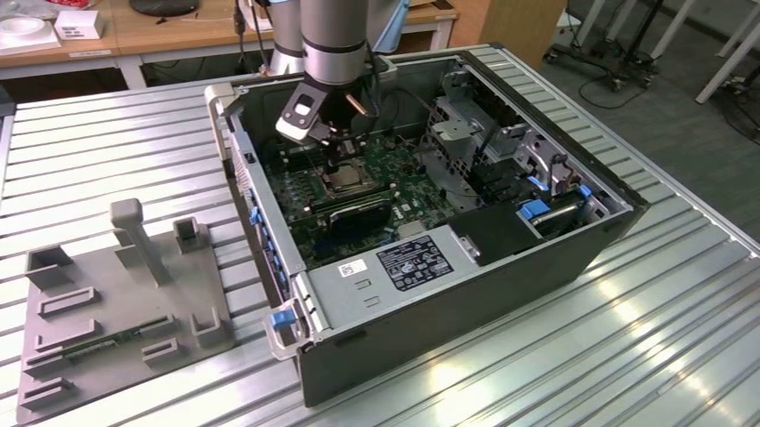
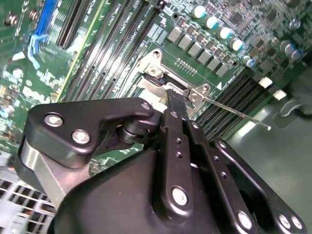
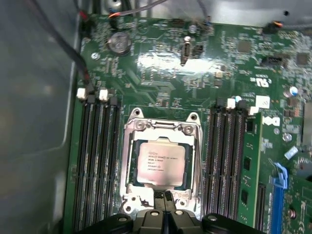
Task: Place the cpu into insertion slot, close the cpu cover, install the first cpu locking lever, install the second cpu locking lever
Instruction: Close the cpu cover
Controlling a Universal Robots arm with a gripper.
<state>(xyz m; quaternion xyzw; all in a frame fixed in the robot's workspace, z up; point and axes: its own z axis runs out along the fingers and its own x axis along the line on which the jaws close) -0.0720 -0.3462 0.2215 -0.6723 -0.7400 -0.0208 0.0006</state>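
In the first wrist view you see the cpu, a flat pale square, seated in the insertion slot under the silvery cpu cover. The second wrist view adds a thin locking lever jutting outward. Your gripper is pinched narrow (nothing visibly between its fingers) at the socket's edge, with memory slots flanking.

Gripper hides most of insertion slot, incl. centre, second wrist view.

Bright glare on motherboard, perhaps overhead
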